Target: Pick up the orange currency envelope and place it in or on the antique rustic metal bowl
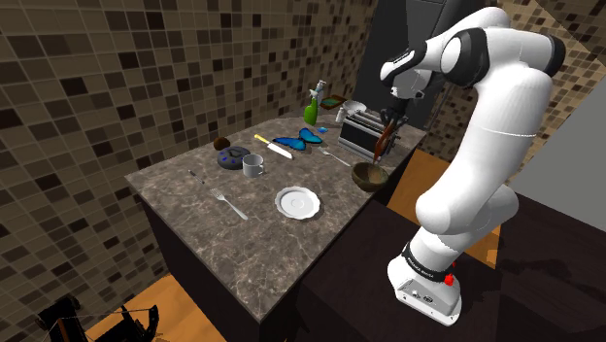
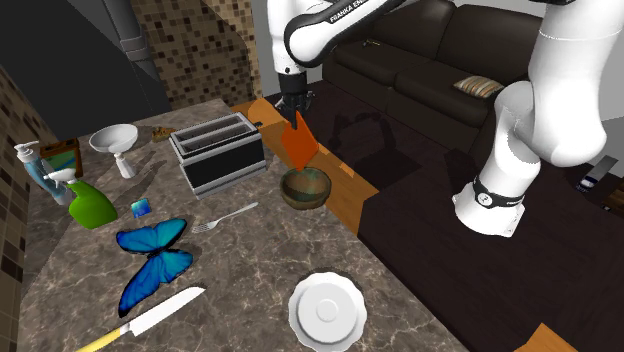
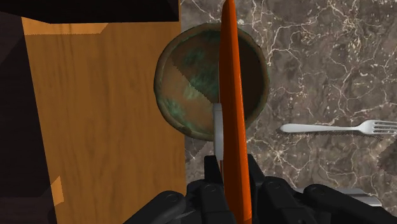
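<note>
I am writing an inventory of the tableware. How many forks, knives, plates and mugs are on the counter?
Forks: 2
Knives: 1
Plates: 1
Mugs: 1
Total: 5

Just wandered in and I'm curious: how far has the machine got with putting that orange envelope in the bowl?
Done: the pick-up. The black gripper is shut on the orange envelope, which hangs edge-down in the air. In hand: the carry, nearly over, since the wrist view shows the envelope directly above the greenish, tarnished metal bowl. Left: letting go so it drops in; the bowl looks empty.
</note>
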Action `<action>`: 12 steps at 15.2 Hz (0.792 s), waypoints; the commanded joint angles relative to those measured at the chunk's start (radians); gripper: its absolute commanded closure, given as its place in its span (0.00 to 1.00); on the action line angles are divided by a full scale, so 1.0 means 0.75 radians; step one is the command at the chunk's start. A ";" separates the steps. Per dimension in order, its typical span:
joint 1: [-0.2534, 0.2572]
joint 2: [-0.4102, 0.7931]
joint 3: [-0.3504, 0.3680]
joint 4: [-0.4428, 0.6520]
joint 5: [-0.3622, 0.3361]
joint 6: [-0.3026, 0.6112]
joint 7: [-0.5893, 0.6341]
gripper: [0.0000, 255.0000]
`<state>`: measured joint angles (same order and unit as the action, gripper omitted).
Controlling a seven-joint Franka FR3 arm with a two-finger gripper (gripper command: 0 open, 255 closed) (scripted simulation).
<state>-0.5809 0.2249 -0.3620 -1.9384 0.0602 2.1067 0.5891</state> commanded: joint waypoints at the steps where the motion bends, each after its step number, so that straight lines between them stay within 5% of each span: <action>1: -0.002 0.015 0.002 -0.016 0.007 0.032 -0.004 1.00; 12: -0.015 0.115 0.018 -0.080 0.053 0.189 -0.032 1.00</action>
<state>-0.5922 0.3073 -0.3498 -1.9943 0.0981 2.2396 0.5657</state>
